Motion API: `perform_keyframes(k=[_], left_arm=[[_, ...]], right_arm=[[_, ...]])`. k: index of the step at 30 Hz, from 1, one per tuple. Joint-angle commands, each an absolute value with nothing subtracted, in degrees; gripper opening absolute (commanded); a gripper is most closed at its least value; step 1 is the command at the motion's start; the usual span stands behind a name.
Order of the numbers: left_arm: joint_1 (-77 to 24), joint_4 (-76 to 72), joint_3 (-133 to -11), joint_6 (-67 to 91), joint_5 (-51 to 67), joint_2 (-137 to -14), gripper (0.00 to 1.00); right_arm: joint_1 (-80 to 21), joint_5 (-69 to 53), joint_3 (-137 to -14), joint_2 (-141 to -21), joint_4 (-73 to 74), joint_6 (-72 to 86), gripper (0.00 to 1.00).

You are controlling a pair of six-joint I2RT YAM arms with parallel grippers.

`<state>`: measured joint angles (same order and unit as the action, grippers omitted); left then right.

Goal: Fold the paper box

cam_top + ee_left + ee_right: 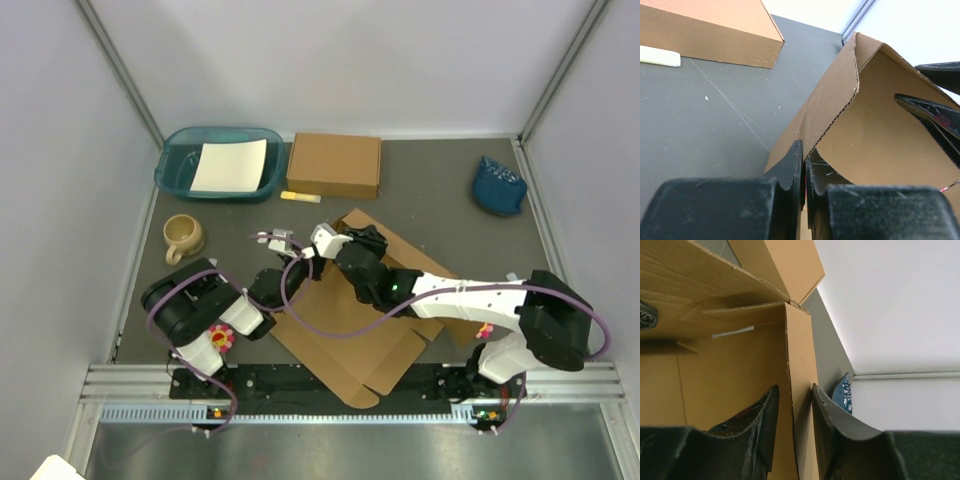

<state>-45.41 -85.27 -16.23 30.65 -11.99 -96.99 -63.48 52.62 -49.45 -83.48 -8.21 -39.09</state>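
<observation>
Box (360, 365): tabletop near edge, centre. Its raised wall (801, 355) stands between the slightly parted, unclamped jaws of the right end effector (795, 390). Left end effector (804, 170) is pinched tight on the adjoining flap (835, 95).

light was soft and even, from overhead; the top view was sharp, with faint shadows beneath the arms (470, 295). close to each lens, the left gripper (804, 165) and right gripper (794, 405) were dark and blurred. the inside of the paper box (730, 365) was shaded; the wall (890, 305) beyond the right gripper glared white.
</observation>
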Motion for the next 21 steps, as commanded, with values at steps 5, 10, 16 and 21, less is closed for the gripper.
perform_keyframes(k=[5, 10, 16, 21], left_arm=[[-46.5, -87.4, -14.8, 29.0, -13.1, -96.0, 0.00], [-46.4, -85.9, -15.4, 28.1, -13.0, -95.0, 0.00], [-47.2, -86.5, -15.5, 27.2, -12.4, -95.4, 0.00], [-47.3, -89.6, -14.9, 27.2, -10.9, -96.6, 0.01]], right_arm=[[-64.2, 51.0, -49.6, -79.2, -1.2, -35.3, 0.31], [-64.2, 51.9, -49.1, -78.7, -0.4, -37.1, 0.26], [-64.2, 50.6, -48.5, -76.8, 1.6, -35.4, 0.24], [-64.2, 51.2, -47.2, -77.3, 1.6, -35.7, 0.15]])
